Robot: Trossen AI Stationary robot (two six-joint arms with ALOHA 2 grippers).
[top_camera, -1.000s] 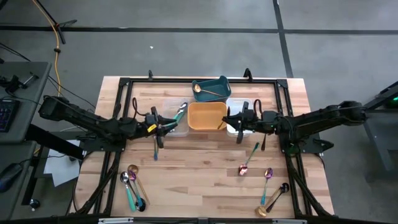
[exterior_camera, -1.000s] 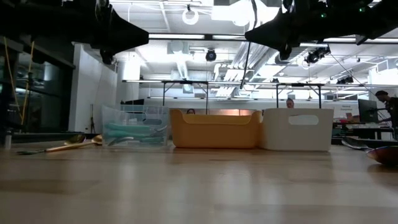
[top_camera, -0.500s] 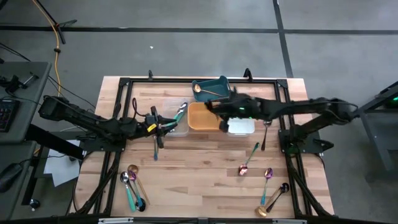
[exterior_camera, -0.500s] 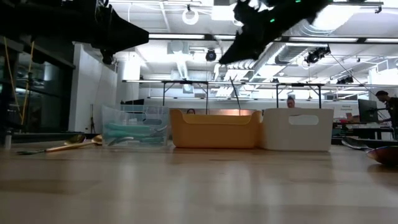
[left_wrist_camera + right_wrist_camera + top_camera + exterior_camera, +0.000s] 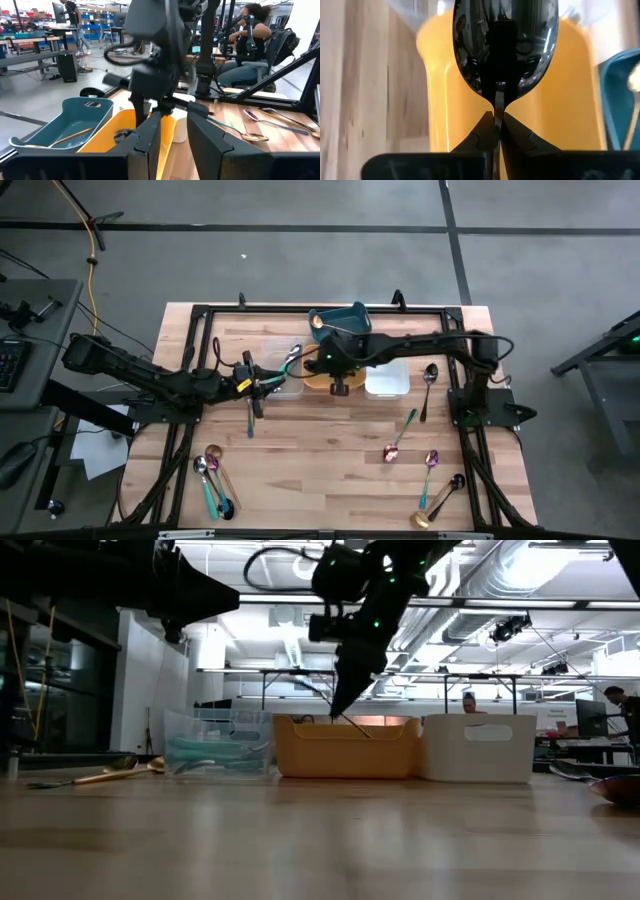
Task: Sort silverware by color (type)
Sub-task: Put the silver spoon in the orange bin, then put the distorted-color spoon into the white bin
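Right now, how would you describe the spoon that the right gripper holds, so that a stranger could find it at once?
Look at the row of trays along the table's far edge and find the yellow tray in the middle. The right gripper hangs over it, shut on a black spoon. Unlike every other spoon, it is in the air, not on the table or in a tray, and its bowl is glossy black.
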